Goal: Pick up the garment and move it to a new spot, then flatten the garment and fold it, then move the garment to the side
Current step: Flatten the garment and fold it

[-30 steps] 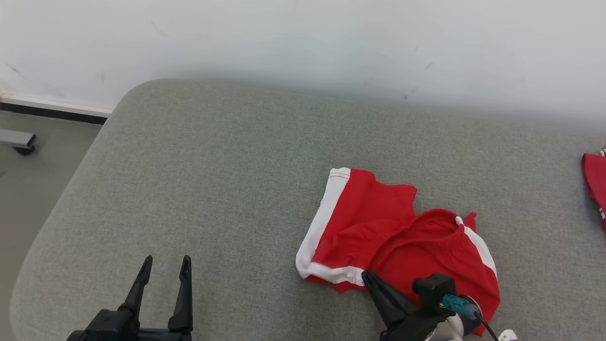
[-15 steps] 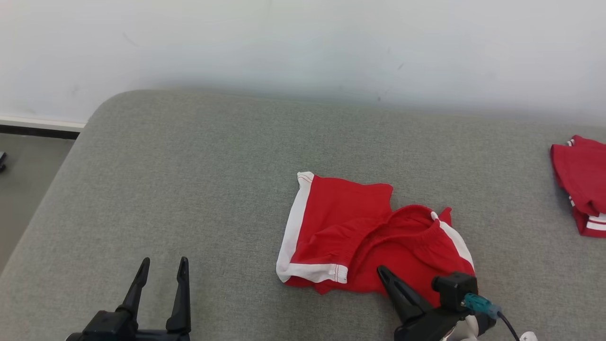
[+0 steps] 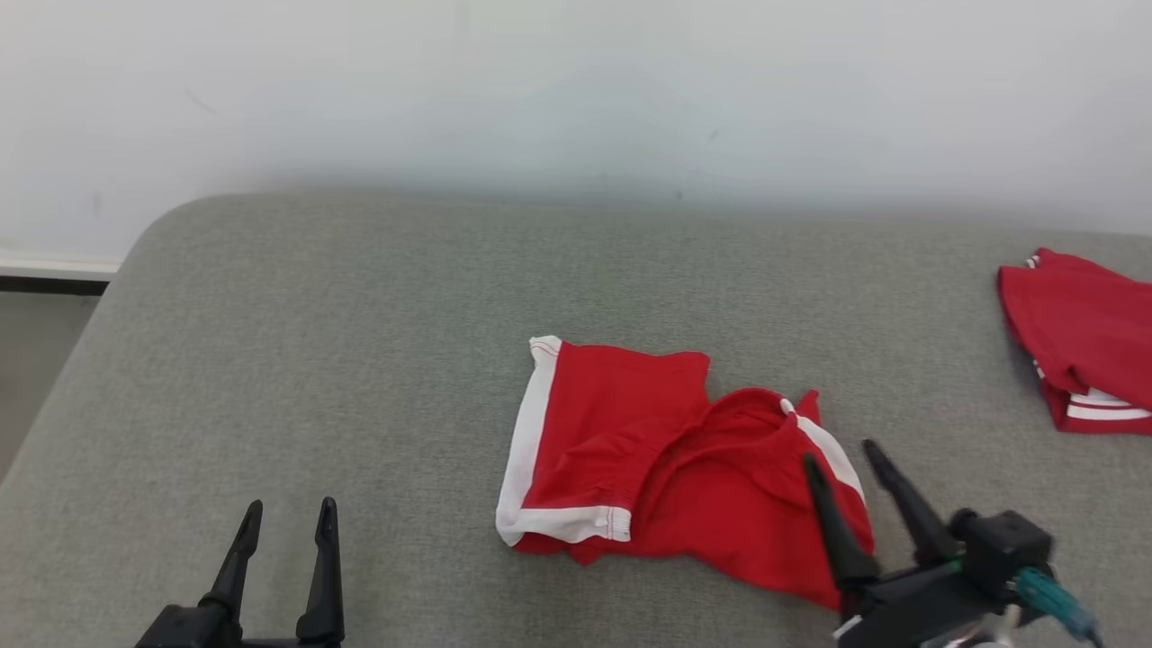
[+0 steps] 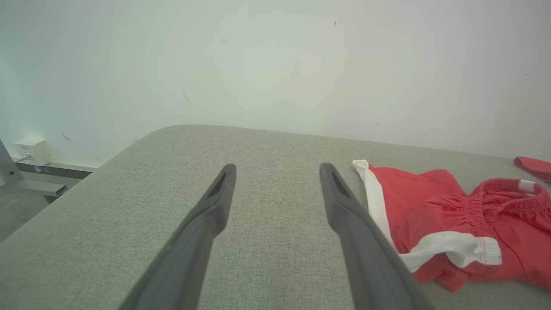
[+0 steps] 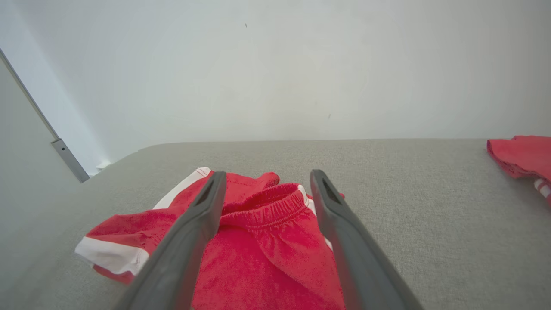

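Garment (image 3: pixel 621 441) crumpled near the bench's (image 3: pixel 315 360) front edge, right of centre. Jaws of the right gripper (image 3: pixel 838 450), just over its right side, and of the left gripper (image 3: pixel 291 502) stand wide apart, both empty. We judge flattening, folding and the move aside all outstanding.

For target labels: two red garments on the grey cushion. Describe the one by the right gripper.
On the wide grey fabric cushion below the white wall, look near the middle, where the right gripper points. There lie crumpled red shorts with white trim, waistband bunched. The other red garment lies apart, far to the right, and flatter.
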Robot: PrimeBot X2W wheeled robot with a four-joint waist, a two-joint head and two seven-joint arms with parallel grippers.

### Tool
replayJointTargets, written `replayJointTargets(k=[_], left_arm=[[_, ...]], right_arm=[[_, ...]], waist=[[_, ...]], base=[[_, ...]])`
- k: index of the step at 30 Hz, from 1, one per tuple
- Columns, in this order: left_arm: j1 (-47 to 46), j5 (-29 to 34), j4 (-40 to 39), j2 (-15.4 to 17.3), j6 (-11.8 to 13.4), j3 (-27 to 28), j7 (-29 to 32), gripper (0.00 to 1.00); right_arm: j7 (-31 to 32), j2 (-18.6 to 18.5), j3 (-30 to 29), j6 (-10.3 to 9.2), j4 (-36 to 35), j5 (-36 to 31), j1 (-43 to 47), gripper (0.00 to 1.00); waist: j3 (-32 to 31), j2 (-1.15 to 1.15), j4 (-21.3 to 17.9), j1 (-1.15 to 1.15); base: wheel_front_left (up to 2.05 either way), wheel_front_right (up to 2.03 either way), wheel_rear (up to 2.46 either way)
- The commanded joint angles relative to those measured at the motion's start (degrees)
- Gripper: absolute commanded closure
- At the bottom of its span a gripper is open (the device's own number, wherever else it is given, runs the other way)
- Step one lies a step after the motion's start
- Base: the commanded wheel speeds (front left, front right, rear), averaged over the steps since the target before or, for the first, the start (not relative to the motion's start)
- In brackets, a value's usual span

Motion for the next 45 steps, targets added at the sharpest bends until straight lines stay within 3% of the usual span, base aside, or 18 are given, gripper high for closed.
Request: replayJointTargets(k=[1, 10, 18, 29, 38, 45], left_arm=[[0.92, 0.65, -0.38, -0.23, 0.08, 0.19, -0.19, 0.0], [1.14, 1.31, -1.13, -0.68, 0.08, 1.11, -0.19, 0.0], [1.55, 1.66, -1.62, -0.44, 0.08, 1.39, -0.19, 0.0], [1.9, 1.27, -1.17, -0.24, 0.08, 0.9, -0.19, 0.0], [1.88, 1.42, -1.08, -0.39, 0.08, 0.47, -0.19, 0.0], [1.89, 1.34, -0.78, -0.48, 0.08, -0.17, -0.19, 0.0]], right_arm=[[-0.24, 0.27, -2.13, -0.18, -1.55, -1.24, 1.67, 0.0], [-0.24, 2.26, -11.15, -0.18, -10.52, -6.64, 8.99, 0.0], [-0.25, 3.88, -13.12, -0.18, -12.78, -8.23, 12.94, 0.0], [-0.25, 4.11, -13.51, -0.18, -12.4, -8.79, 13.26, 0.0], [-0.25, 3.11, -10.39, -0.18, -11.78, -8.11, 11.96, 0.0], [0.52, 1.87, -0.77, -0.18, -6.58, -6.09, 7.6, 0.0]], waist=[[-0.09, 0.0, -1.27, 0.0], [-0.42, 0.0, -5.29, 0.0], [-0.85, 0.0, -6.53, 0.0], [-1.14, 0.0, -5.38, 0.0], [-1.58, 0.0, -2.87, 0.0], [-1.8, 0.0, 0.55, 0.0]], base=[[0.0, 0.0, 0.0], [0.0, 0.0, 0.0], [0.0, 0.0, 0.0], [0.0, 0.0, 0.0], [0.0, 0.0, 0.0], [0.0, 0.0, 0.0]])
